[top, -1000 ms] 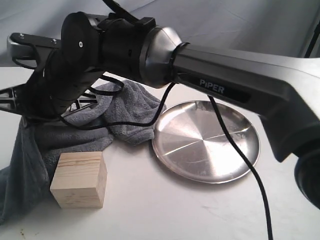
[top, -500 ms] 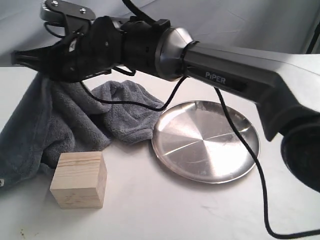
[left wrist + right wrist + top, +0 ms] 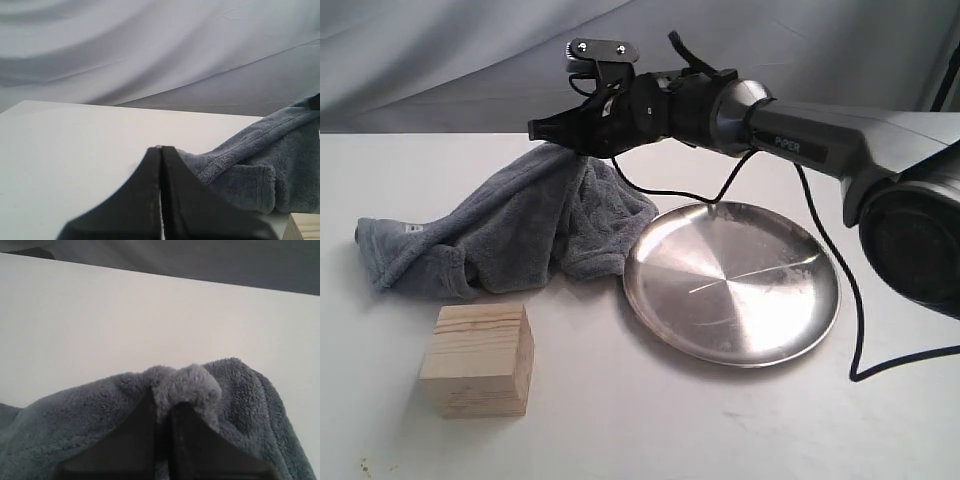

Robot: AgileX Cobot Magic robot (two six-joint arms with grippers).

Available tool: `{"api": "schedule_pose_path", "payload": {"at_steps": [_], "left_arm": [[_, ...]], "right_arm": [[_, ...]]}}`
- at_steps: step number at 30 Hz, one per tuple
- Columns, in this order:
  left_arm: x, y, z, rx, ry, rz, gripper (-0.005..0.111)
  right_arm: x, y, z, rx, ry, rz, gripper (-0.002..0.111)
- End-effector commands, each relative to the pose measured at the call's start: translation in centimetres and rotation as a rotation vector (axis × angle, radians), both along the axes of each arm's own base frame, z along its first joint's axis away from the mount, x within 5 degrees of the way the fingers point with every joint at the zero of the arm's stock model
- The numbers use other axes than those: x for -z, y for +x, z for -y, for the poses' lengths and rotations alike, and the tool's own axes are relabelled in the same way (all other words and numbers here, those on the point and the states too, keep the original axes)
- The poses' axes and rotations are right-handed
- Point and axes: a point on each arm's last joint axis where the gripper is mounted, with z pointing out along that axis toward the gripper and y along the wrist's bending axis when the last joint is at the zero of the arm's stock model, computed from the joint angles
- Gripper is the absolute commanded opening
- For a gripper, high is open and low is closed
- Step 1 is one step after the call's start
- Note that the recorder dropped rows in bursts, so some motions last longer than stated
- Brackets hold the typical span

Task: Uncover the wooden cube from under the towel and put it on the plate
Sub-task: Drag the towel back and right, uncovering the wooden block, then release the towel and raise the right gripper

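The right tool (image 3: pixel 545 131) is pinched tight on a fold of the soft blue-grey towel (image 3: pixel 510 225) and holds that bit up above the white table (image 3: pixel 650 430). The rest of the towel hangs down and lies in a heap on the table. The wooden cube (image 3: pixel 478 358) sits bare on the table, just beside the heap, at 6 o'clock from it. The shiny steel plate (image 3: pixel 732 283) has nothing on it. The cube is at 8 o'clock from the plate, apart from it. The left tool (image 3: pixel 161 156) has its two fingers pressed together with nothing between them.
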Motion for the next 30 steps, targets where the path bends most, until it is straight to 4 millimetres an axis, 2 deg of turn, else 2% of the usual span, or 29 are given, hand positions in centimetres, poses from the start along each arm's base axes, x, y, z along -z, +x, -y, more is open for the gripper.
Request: {"api": "schedule_pose_path", "payload": {"at_steps": [1,4,6,8,10,14,19,23,30], "left_arm": [[0.1,0.0,0.0,0.0,-0.002,0.003,0.0],[0.1,0.0,0.0,0.0,-0.002,0.003,0.0],[0.1,0.0,0.0,0.0,-0.002,0.003,0.0],[0.1,0.0,0.0,0.0,-0.002,0.003,0.0],[0.1,0.0,0.0,0.0,-0.002,0.003,0.0],[0.1,0.0,0.0,0.0,-0.002,0.003,0.0],[0.1,0.0,0.0,0.0,-0.002,0.003,0.0],[0.1,0.0,0.0,0.0,-0.002,0.003,0.0],[0.1,0.0,0.0,0.0,-0.002,0.003,0.0]], "right_arm": [[0.6,0.5,1.4,0.005,-0.052,-0.036,0.01],[0.8,0.6,1.9,0.008,-0.07,-0.056,0.034],[0.8,0.5,1.9,0.006,-0.078,-0.072,0.057],[0.5,0.2,2.0,-0.003,-0.093,-0.09,0.073],[0.0,0.0,2.1,-0.028,-0.119,-0.087,0.079],[-1.8,-0.5,2.4,-0.06,-0.15,-0.076,0.084],[-4.6,-1.1,2.7,-0.105,-0.177,-0.025,0.086],[-6.2,-1.5,3.0,-0.123,-0.189,-0.004,0.086],[-8.1,-4.0,3.5,-0.391,-0.369,-0.035,0.085]]}}
